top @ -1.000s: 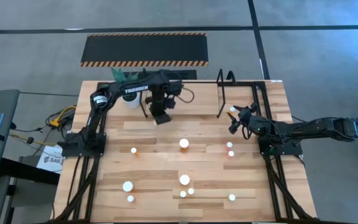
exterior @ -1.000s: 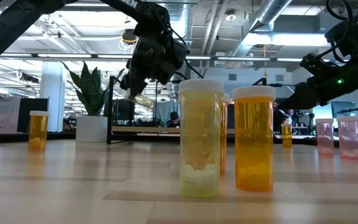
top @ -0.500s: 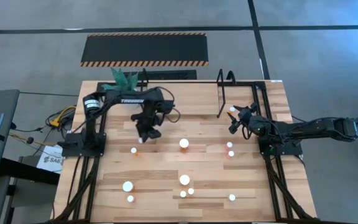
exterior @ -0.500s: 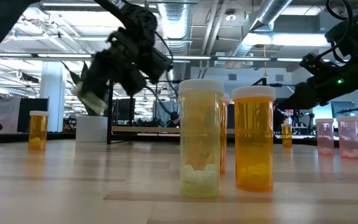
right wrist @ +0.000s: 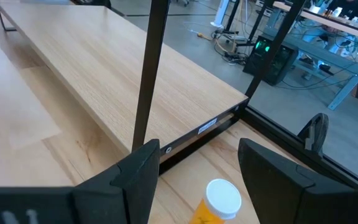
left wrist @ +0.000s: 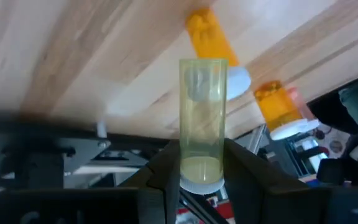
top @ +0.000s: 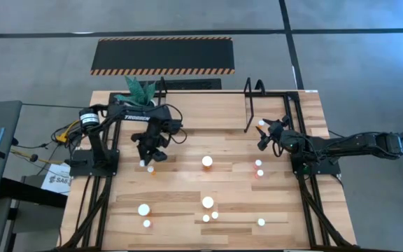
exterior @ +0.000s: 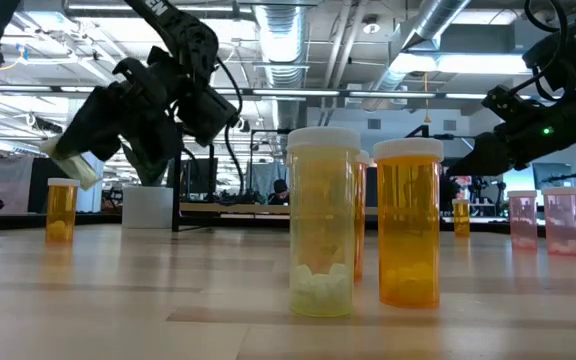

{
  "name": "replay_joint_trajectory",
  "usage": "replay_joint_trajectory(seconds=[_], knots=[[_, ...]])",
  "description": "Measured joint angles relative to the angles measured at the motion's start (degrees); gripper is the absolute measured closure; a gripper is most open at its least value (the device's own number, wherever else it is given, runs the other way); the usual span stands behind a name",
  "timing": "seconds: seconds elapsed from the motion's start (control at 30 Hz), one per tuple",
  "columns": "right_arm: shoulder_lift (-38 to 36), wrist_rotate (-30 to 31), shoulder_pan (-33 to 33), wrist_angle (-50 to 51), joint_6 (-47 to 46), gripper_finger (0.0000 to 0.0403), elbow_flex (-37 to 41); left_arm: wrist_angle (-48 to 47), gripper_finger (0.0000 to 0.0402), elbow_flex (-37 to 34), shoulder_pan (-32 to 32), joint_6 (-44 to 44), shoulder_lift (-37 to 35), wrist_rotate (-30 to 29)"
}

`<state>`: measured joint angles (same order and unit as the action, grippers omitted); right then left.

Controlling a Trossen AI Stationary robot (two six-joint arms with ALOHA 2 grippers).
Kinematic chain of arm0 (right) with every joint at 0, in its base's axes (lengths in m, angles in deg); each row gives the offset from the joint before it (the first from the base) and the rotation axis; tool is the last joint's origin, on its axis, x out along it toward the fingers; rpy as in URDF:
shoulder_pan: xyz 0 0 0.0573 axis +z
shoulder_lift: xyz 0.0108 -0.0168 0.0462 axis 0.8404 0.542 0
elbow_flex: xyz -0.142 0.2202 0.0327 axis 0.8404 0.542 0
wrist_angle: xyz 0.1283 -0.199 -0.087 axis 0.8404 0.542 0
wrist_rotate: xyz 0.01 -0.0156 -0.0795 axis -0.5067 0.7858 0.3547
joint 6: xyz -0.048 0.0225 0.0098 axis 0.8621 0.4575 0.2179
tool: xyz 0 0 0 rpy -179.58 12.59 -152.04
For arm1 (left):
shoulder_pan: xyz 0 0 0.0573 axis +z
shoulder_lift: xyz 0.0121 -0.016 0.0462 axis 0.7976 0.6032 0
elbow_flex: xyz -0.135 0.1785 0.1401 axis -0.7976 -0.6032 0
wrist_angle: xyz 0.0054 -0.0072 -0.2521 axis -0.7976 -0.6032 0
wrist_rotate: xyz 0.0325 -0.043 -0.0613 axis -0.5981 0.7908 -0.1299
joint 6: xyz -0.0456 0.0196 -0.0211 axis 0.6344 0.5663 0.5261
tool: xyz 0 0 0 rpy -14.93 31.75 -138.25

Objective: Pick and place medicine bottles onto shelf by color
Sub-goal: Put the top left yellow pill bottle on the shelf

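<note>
My left gripper (top: 147, 155) hangs over the table's left half, shut on a pale yellow medicine bottle (left wrist: 202, 118), just above an orange bottle (top: 151, 169) that stands on the table. The same yellow bottle (exterior: 73, 165) shows tilted in the low view. The shelf (top: 215, 108), a light wooden board between black hoops, lies at the far edge. My right gripper (top: 263, 136) waits open by the shelf's right hoop, with an orange, white-capped bottle (right wrist: 219, 200) standing just ahead of its fingers, untouched. Several more bottles (top: 207, 162) stand across the table. My left gripper pinches the yellow bottle between its two fingers, on opposite sides of the body close to the white cap (left wrist: 201, 177). The fingers slant down from the far side. The bottle's clear body stands out past the fingers, tilted and lifted clear of the table.
A green plant in a white pot (top: 140, 89) stands at the far left beside the shelf. A black hazard-striped mat (top: 163, 56) lies on the floor beyond. Two large bottles (exterior: 323, 225) stand near the table's middle; pink ones (top: 259, 173) stand toward the right.
My left gripper has carried the yellow bottle from in front of the shelf toward the table's left and near edge, sinking and rolling as it went. The bottle stays in the hold, clear of the table. My right arm has kept still.
</note>
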<state>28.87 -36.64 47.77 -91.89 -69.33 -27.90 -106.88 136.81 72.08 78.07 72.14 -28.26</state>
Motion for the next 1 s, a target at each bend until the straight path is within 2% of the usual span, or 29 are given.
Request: replay_joint_trajectory(seconds=[0.1,0.37,0.57,0.83,1.0], knots=[[0.0,0.0,0.0,0.0,0.0,0.0159,0.0,0.1,0.0314,1.6,0.0,-0.5,0.0,-1.4],[0.0,0.0,0.0,0.0,0.0,0.0159,0.0,3.4,0.0314,8.8,-0.3,-0.5,0.0,-9.8],[0.0,0.0,0.0,0.0,0.0,0.0159,0.0,4.0,0.0314,12.7,-0.6,-0.8,0.0,-9.4],[0.0,0.0,0.0,0.0,0.0,0.0159,0.0,13.4,0.0314,15.5,-2.9,-4.3,0.0,-10.1],[0.0,0.0,0.0,0.0,0.0,0.0159,0.0,15.6,0.0314,17.2,-3.1,-4.5,0.0,-16.0]])
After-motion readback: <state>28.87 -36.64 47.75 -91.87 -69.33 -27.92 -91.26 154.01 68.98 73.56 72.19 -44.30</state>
